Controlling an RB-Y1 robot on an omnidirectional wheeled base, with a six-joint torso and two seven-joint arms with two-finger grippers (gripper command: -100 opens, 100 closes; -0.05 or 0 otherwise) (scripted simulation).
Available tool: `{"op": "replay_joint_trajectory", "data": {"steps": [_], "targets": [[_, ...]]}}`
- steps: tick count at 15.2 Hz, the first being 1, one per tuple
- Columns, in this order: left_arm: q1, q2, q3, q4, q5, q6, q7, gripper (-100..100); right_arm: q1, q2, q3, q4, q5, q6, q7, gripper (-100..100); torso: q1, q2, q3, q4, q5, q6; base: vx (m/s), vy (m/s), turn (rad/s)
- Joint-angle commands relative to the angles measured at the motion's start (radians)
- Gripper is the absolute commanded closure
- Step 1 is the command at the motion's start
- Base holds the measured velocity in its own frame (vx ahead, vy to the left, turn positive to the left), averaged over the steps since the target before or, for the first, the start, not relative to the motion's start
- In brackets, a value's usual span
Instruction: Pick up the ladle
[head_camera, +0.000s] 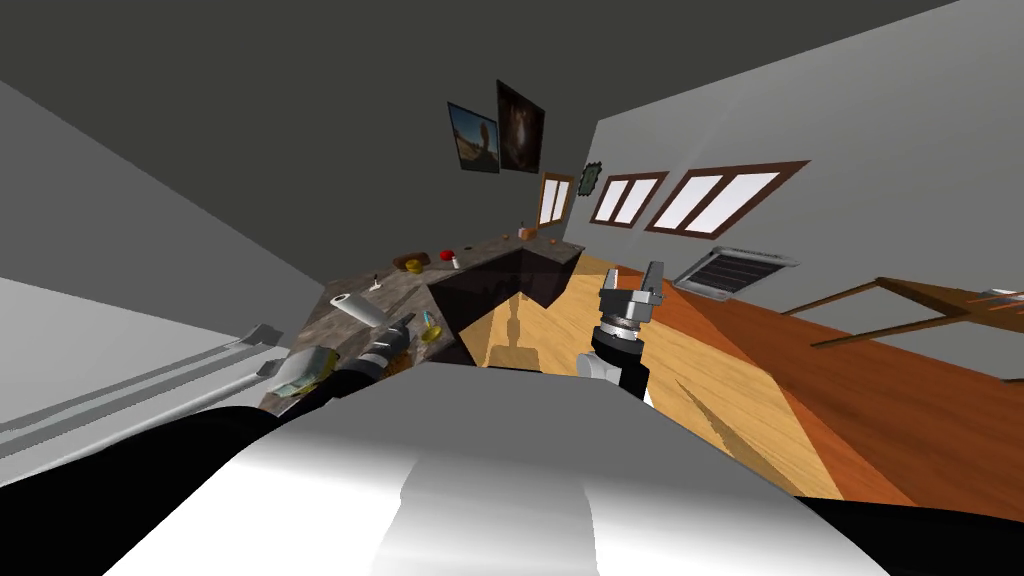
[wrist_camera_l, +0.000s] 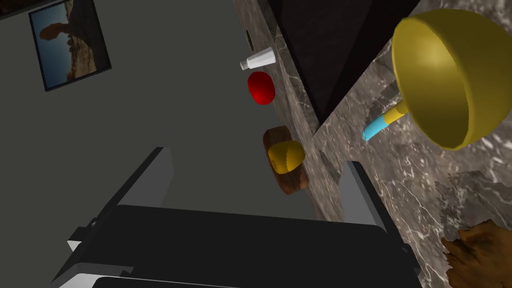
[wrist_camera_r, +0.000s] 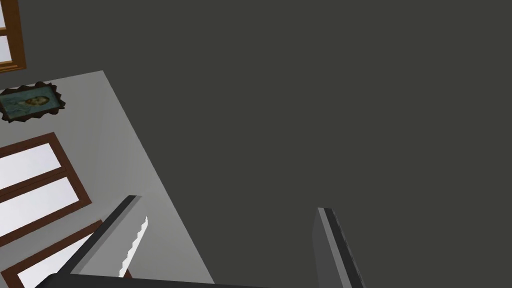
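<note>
Ladle (wrist_camera_l: 450, 80): ahead of left gripper (wrist_camera_l: 257, 185), off past one finger (wrist_camera_l: 360, 195), not between them. Gripper spread wide, holding nothing.

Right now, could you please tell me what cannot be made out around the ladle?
- Handle of the ladle: left wrist view, the bowl hides where it joins; a blue-tipped end shows.
- brown patch: left wrist view, cut off by the corner.
- orange item at the far end of the counter: head view, too small to name.
</note>
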Motion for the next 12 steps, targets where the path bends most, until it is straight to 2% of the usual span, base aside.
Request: {"op": "replay_joint_trajectory", "data": {"steps": [1,2,3,4,5,6,7,8,9,10,11,12], "targets": [[0.05,0.04,0.018,-0.005,0.013,0.047,0.003,-100,0.0,0.0,0.0,0.0,0.0,0.0,0.0,0,0.0,0.0,0.0,0.0,0.0,0.0,0.022,0.012,-0.224],[0.055,0.04,0.018,-0.005,0.013,0.047,0.003,-100,0.0,0.0,0.0,0.0,0.0,0.0,0.0,0,0.0,0.0,0.0,0.0,0.0,0.0,0.021,0.013,-0.185],[0.095,0.069,0.033,-0.01,0.024,0.079,0.007,-100,0.0,0.0,0.0,0.0,0.0,0.0,0.0,0,0.0,0.0,0.0,0.0,0.0,0.0,0.023,0.012,-0.237],[0.095,0.069,0.033,-0.01,0.024,0.08,0.007,-100,0.0,0.0,0.0,0.0,0.0,0.0,0.0,0,0.0,0.0,0.0,0.0,0.0,0.0,0.022,0.013,-0.202],[0.136,0.098,0.047,-0.014,0.035,0.103,0.012,-100,0.0,0.0,0.0,0.0,0.0,0.0,0.0,0,0.0,0.0,0.0,0.0,0.0,0.0,0.026,0.009,-0.23],[0.136,0.098,0.047,-0.014,0.035,0.113,0.012,-100,0.0,0.0,0.0,0.0,0.0,0.0,0.0,0,0.0,0.0,0.0,0.0,0.0,0.0,0.025,0.014,-0.207],[0.176,0.126,0.061,-0.019,0.046,0.138,0.016,-100,0.0,0.0,0.0,0.0,0.0,0.0,0.0,0,0.0,-0.001,0.0,0.0,0.0,0.0,0.027,0.015,-0.258],[0.176,0.126,0.061,-0.019,0.046,0.146,0.016,-100,0.0,0.0,0.0,0.0,0.0,0.0,0.0,0,0.0,-0.001,0.0,0.0,0.0,0.001,0.026,0.017,-0.193],[0.213,0.153,0.074,-0.024,0.057,0.177,0.02,-100,0.0,0.0,0.0,0.0,0.0,0.0,0.0,0,0.0,-0.001,0.0,0.0,0.0,0.0,0.027,0.01,-0.202],[0.216,0.153,0.074,-0.024,0.057,0.179,0.02,-100,0.0,0.0,0.0,0.0,0.0,0.0,0.0,0,0.0,-0.001,-0.001,0.0,0.0,0.0,0.025,0.009,-0.198],[0.252,0.18,0.087,-0.028,0.067,0.209,0.024,-100,0.0,0.0,0.0,0.0,0.0,0.0,0.0,0,0.0,-0.001,-0.001,0.0,0.0,0.0,0.031,0.01,-0.254],[0.255,0.18,0.087,-0.028,0.067,0.21,0.024,-100,0.0,0.0,0.0,0.0,0.0,0.0,0.0,0,-0.001,-0.001,-0.001,0.0,0.0,0.0,0.028,0.013,-0.174]]}}
